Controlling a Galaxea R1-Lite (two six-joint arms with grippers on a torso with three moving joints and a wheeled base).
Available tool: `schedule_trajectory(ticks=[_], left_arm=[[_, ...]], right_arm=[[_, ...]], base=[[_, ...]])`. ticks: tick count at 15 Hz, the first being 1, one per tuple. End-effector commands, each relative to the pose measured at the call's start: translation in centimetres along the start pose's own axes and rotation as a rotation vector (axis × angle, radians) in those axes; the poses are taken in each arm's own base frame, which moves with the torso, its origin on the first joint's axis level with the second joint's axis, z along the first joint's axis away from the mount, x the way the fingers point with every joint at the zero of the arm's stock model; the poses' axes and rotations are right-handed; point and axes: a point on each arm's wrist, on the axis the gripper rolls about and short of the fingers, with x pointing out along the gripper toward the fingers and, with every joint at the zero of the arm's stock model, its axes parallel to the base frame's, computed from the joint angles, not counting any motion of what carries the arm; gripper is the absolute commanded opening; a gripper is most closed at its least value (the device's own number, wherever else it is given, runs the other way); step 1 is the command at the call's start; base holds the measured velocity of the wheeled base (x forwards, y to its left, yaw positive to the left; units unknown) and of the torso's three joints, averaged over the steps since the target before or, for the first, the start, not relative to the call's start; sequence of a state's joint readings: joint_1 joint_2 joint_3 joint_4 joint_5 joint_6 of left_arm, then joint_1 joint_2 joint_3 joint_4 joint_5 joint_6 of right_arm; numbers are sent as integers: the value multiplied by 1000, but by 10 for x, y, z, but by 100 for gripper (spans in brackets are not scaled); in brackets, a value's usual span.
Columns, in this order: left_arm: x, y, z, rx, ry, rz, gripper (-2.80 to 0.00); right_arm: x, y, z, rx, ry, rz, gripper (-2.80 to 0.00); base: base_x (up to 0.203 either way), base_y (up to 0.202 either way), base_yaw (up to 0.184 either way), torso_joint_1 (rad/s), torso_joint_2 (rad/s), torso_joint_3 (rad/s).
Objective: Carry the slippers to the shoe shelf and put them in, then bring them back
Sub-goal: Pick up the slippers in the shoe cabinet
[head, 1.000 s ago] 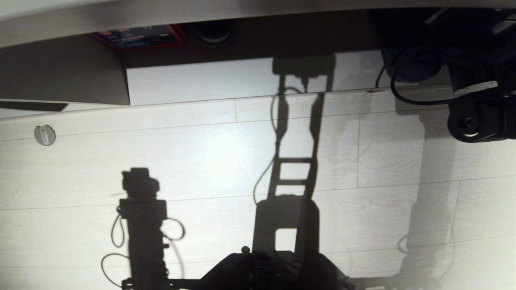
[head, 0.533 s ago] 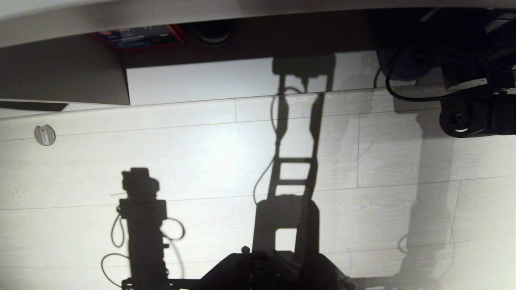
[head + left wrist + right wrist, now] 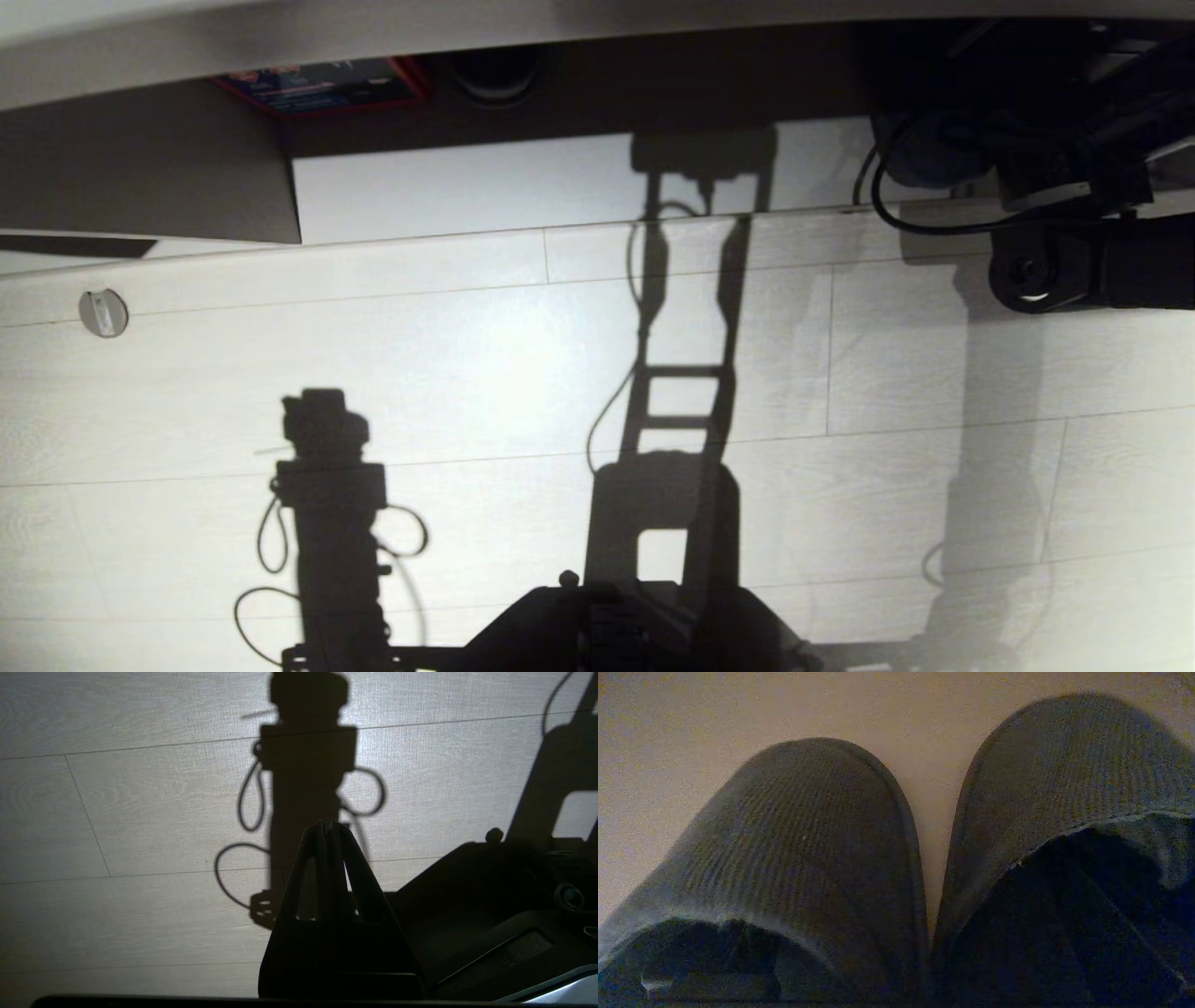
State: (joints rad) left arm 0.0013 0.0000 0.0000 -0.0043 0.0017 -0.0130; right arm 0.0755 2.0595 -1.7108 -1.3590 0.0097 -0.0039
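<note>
The robot's dark base (image 3: 597,625) sits at the 6 o'clock edge of the head view on the pale plank floor (image 3: 467,373), with shadows of the robot's frame and of the left arm thrown across the boards. In the left wrist view the left gripper (image 3: 327,828) hangs over that floor beside the base, its two fingers pressed tip to tip with nothing between them.

Farther out, at about 2 o'clock in the head view, the right arm (image 3: 1074,271) reaches toward the dark recess under the pale wood board (image 3: 373,37) that spans the 12 o'clock edge; a black cable loops off it. The right gripper's fingers cannot be seen in any view; they stand at their widest, and whether they grasp anything cannot be told.

Its wrist camera looks closely at the slippers (image 3: 822,849), a ribbed dark pair lying side by side on a pale surface, heels toward the camera, inner edges touching near the heels and spreading apart toward the rounded toes.
</note>
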Motion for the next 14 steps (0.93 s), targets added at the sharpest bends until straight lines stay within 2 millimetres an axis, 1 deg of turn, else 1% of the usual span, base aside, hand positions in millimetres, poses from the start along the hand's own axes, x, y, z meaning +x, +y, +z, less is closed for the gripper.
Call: schedule_trajectory(ticks=[1, 5, 8, 14], left_arm=[[0, 0, 0, -1, 1, 0, -280], [0, 0, 0, -1, 0, 0, -280], [0, 0, 0, -1, -2, 0, -280], [0, 0, 0, -1, 0, 0, -280]], right_arm=[[1, 0, -8, 0, -4, 0, 0], [5, 2, -13, 4, -10, 2, 0], [5, 2, -17, 4, -5, 3, 0], [12, 2, -29, 3, -4, 0, 0]], base=[[0, 0, 0, 0, 0, 0], [0, 0, 0, 0, 0, 0], [0, 0, 0, 0, 0, 0], [0, 0, 0, 0, 0, 0]])
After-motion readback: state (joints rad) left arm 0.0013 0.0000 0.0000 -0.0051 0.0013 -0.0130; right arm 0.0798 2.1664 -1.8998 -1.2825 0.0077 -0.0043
